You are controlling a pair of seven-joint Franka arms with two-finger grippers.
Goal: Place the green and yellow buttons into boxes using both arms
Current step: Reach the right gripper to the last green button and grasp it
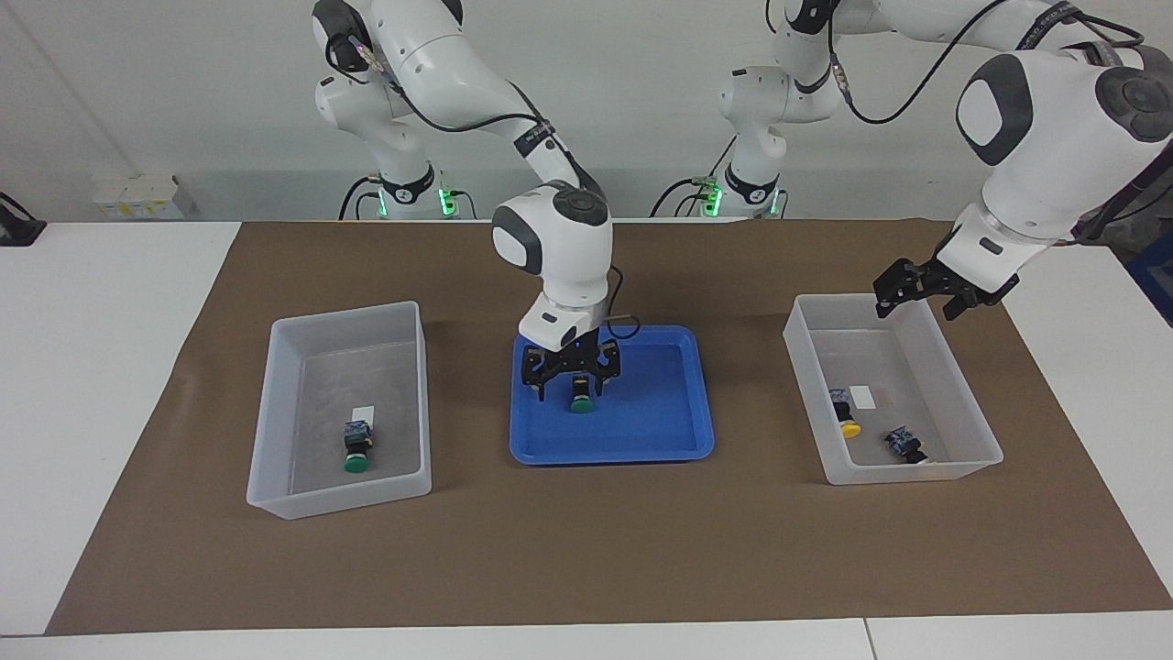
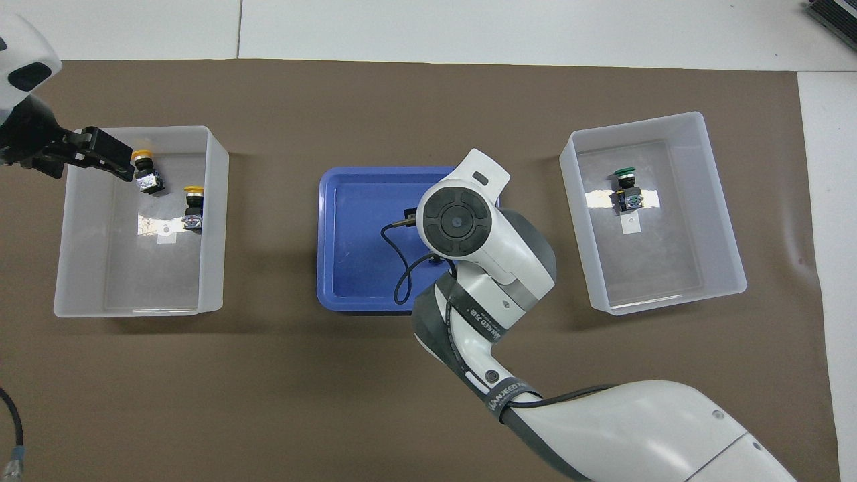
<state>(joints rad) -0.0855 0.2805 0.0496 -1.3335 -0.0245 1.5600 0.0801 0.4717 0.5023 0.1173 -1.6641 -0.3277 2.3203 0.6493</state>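
One green button [image 1: 580,397] lies in the blue tray [image 1: 660,431] at mid-table. My right gripper [image 1: 570,378] is low over it, open, a finger on each side of its black body; in the overhead view the right wrist [image 2: 462,221] hides it. Another green button [image 1: 356,449] [image 2: 628,187] lies in the box [image 1: 275,412] [image 2: 730,234] at the right arm's end. Two yellow buttons [image 2: 142,171] [image 2: 193,204] lie in the box [image 1: 806,385] [image 2: 67,268] at the left arm's end. My left gripper [image 1: 916,298] [image 2: 114,157] hangs open and empty over that box's rim.
Tray and boxes stand in a row on a brown mat [image 1: 586,550] over the white table. A black cable [image 2: 17,428] hangs in the air from the left arm.
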